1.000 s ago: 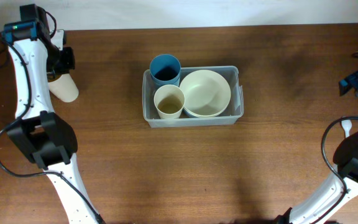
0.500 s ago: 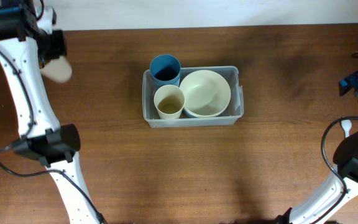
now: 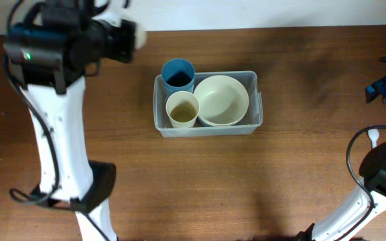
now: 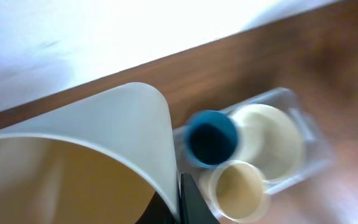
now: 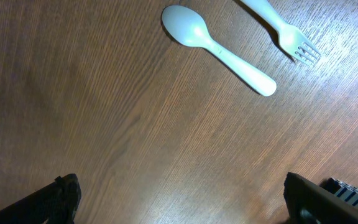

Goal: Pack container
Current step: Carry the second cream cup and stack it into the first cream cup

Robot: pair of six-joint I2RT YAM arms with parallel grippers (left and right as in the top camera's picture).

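The container [image 3: 256, 100] is a clear rectangular bin at the table's centre. It holds a blue cup [image 3: 177, 73], a cream cup [image 3: 182, 109] and a cream bowl [image 3: 221, 100]. My left gripper [image 3: 127, 37] is raised high, up and left of the bin, shut on the wall of another cream cup [image 4: 86, 168]. That cup fills the left wrist view, with the fingers [image 4: 182, 202] pinching its rim. The bin [image 4: 291, 99], the blue cup [image 4: 211, 138] and the bowl [image 4: 269, 140] show blurred below. My right gripper [image 5: 179, 208] is open and empty above bare table.
A white spoon [image 5: 219, 46] and a white fork [image 5: 284, 31] lie on the wood at the far right, under my right wrist. The raised left arm [image 3: 59, 134] covers the table's left side in the overhead view.
My left arm has lifted the cream cup from the far left of the table and swung it up and right, toward the bin. The right arm has not moved.
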